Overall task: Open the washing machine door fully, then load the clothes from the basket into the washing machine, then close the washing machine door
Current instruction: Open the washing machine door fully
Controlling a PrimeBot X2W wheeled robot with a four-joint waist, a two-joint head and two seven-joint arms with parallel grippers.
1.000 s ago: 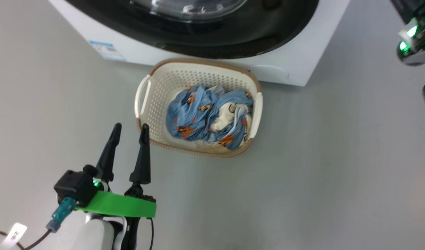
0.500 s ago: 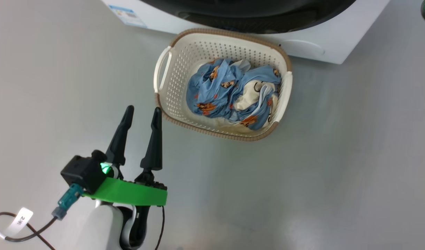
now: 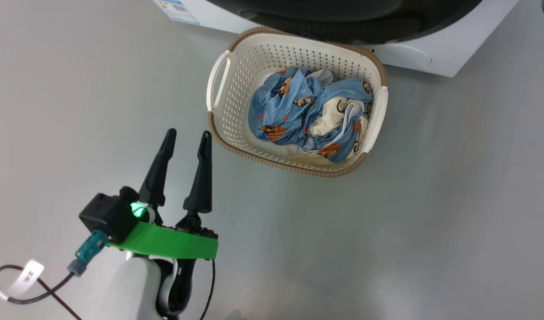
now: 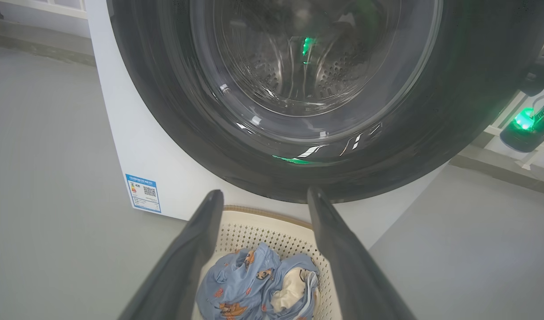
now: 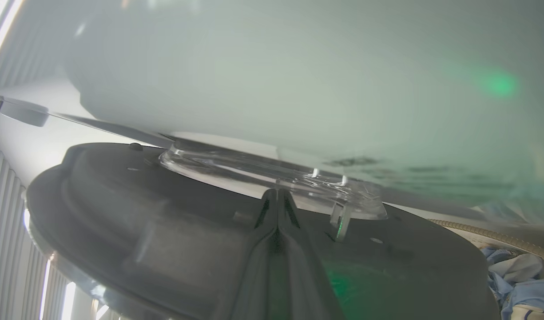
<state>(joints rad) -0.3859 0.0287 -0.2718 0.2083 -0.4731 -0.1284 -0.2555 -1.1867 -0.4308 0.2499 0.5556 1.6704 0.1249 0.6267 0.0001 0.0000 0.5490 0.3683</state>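
Dark fingers of the left gripper [image 3: 188, 134] stand parted and empty above the grey floor [image 3: 387, 244], near the small cream-white perforated plastic basket [image 3: 236, 89] with a brown woven-look rim, which holds the light blue cartoon-printed clothes [image 3: 298, 111]. Just behind the basket is the big white washing machine [image 3: 436, 53]. Its round, black-rimmed glass door [image 4: 165, 111] stands slightly off the white front, and the right gripper [image 5: 277, 195], fingers pressed together on nothing, points at the door's inner glass bowl.

Smooth, faintly glossy grey floor [image 3: 431, 222], white trim [image 4: 41, 5] along its far edge
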